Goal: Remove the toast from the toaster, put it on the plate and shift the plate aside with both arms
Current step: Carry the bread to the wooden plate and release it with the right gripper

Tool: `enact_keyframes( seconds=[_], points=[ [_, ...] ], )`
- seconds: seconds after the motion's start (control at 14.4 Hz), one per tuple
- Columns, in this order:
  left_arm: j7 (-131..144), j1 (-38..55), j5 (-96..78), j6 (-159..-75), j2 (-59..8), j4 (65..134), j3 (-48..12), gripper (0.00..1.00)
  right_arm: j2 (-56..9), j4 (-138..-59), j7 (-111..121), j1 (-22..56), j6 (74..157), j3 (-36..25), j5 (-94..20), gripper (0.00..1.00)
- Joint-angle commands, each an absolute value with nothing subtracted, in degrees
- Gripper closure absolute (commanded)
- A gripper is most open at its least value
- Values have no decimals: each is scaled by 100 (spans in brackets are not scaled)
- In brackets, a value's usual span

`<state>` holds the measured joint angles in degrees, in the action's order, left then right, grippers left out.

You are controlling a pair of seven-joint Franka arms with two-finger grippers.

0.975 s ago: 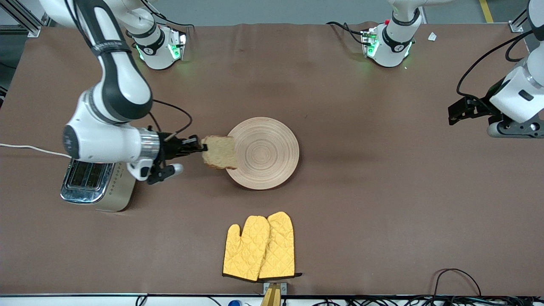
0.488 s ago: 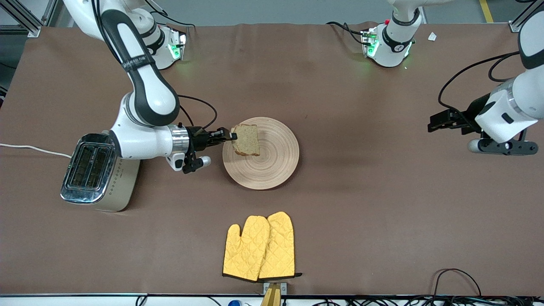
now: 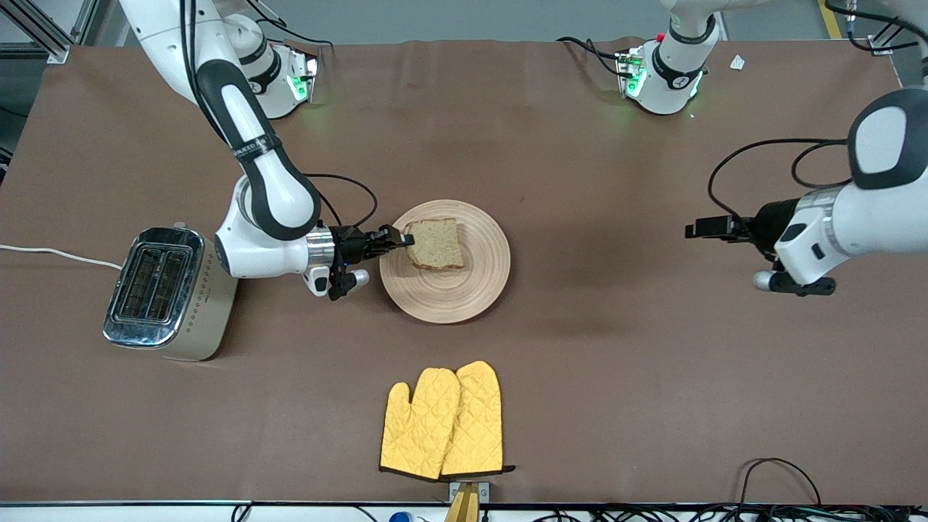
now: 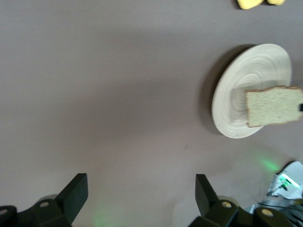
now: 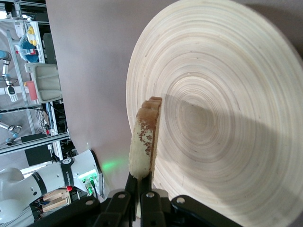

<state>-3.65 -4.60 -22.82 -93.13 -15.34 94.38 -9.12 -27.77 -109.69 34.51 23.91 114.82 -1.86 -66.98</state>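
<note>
The toast (image 3: 437, 243), a speckled tan slice with a darker crust, is held flat just over the round pale wooden plate (image 3: 478, 290) in mid-table. My right gripper (image 3: 406, 240) is shut on the toast's edge at the plate's rim toward the toaster. In the right wrist view the toast (image 5: 144, 137) shows edge-on between the fingers (image 5: 145, 189), over the plate (image 5: 227, 118). My left gripper (image 3: 692, 230) is open and empty, above the bare table toward the left arm's end. The left wrist view shows the plate (image 4: 236, 85) and toast (image 4: 272, 106) well away from its open fingers (image 4: 73, 196).
A silver toaster (image 3: 163, 293) stands toward the right arm's end of the table, with a white cord. A pair of yellow oven mitts (image 3: 444, 420) lies nearer the front camera than the plate. Cables run along the table's front edge.
My right gripper carried the toast from beside the plate's rim to over the plate and lowered it flatter. My left gripper moved toward the plate and came lower.
</note>
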Motion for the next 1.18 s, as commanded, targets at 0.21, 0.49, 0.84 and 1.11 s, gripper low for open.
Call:
enact_keyframes(
  seconds=[0.21,0.49,0.84,1.11],
  points=[
    [-1939,-361,-3488,-10861,-1730,10748,-1001,6,-3023,-10890,3744,2452,11795,-229,-7338,100],
    [-3196,-404,-4593,-11030,-2012,11275,-1037,13,-3129,-10837,3919,2365,11777,-246,-7269,93],
    [-4551,-369,-5826,-11416,-2381,11646,-1037,17,-3164,-10837,3902,2224,11769,-281,-6945,2],
    [-5631,-360,-6782,-11478,-2908,11707,-1072,20,-3147,-10811,3858,2004,11725,-281,-6453,0]
  ],
)
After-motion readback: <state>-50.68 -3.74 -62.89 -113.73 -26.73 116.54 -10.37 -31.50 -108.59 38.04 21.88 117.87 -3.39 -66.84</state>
